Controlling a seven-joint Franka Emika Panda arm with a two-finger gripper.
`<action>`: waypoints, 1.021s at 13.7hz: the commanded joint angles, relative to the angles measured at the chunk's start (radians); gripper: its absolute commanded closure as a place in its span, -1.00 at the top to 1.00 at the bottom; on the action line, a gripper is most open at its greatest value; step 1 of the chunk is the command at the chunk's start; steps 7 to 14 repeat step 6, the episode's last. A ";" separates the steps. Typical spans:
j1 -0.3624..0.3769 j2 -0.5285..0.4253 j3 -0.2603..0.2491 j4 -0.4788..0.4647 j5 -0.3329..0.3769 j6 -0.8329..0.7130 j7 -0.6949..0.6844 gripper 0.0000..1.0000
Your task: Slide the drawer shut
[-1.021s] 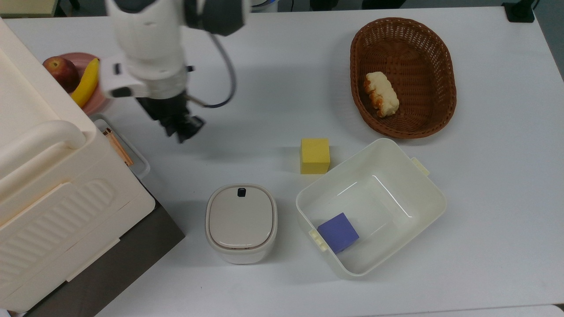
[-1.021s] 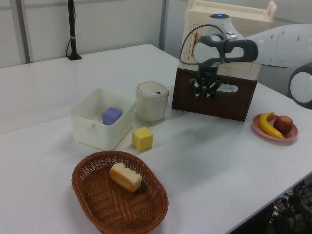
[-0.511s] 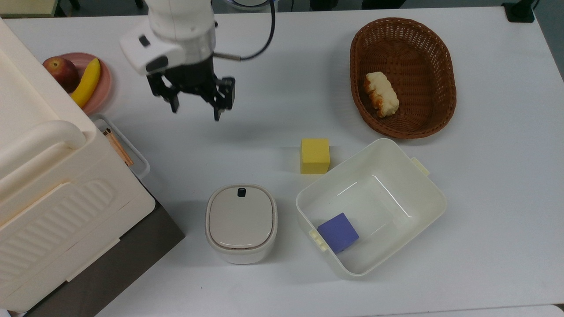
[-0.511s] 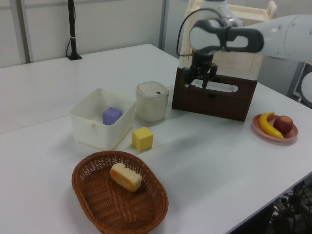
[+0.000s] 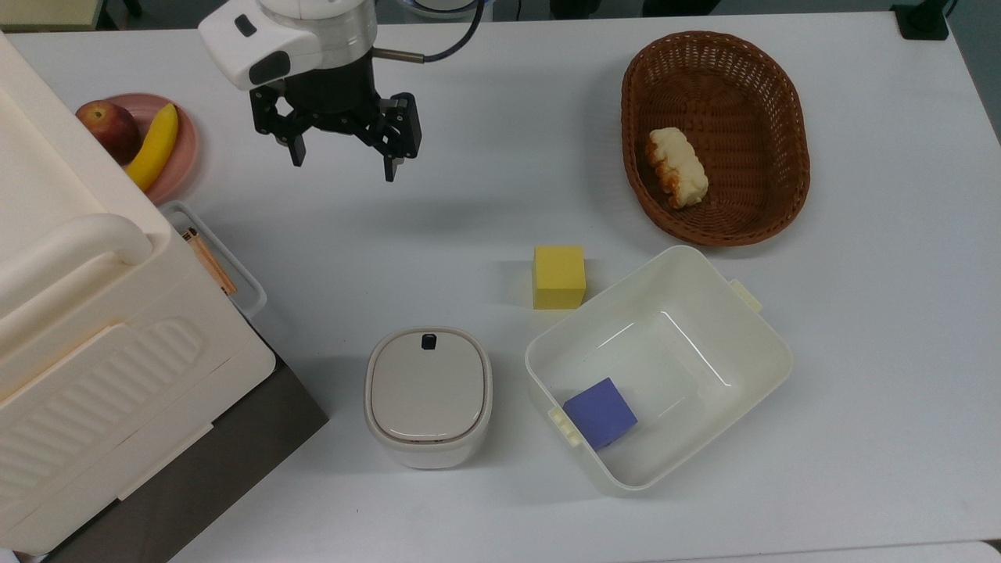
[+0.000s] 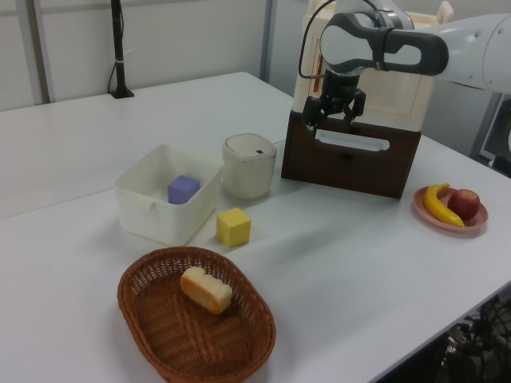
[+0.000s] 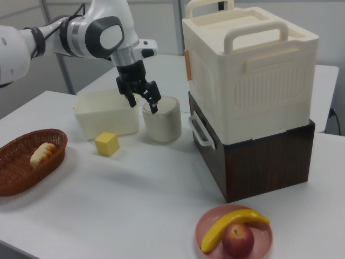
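Top view: gripper [image 5: 344, 152] hangs above the table with jaws wide and empty; drawer [image 5: 219, 262] sits at the cabinet [image 5: 94, 328] base, handle protruding.
Left view: drawer front [image 6: 351, 163] looks flush; risk of a needless push shifting the cabinet.
Right view: handle [image 7: 200, 131] well apart from the gripper [image 7: 141, 95]; a low approach could clip the lidded container [image 7: 161, 120].

At the left edge of the top view, the big cream cabinet [image 5: 86, 344] is cut off, and it hides most of the drawer [image 5: 211, 262] under it. At the top of the top view, the robot arm [image 5: 305, 31] runs out of the picture. In the left view, the tool [image 6: 334, 118] covers part of the drawer's front.
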 commanded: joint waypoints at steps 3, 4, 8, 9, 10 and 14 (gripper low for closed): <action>0.001 -0.038 -0.002 -0.021 0.034 -0.046 -0.010 1.00; 0.003 -0.038 -0.002 -0.021 0.034 -0.046 -0.010 1.00; 0.003 -0.035 -0.002 -0.019 0.034 -0.045 -0.011 1.00; 0.003 -0.035 -0.002 -0.019 0.034 -0.045 -0.011 1.00; 0.003 -0.035 -0.002 -0.019 0.034 -0.045 -0.011 1.00; 0.003 -0.035 -0.002 -0.019 0.034 -0.045 -0.011 1.00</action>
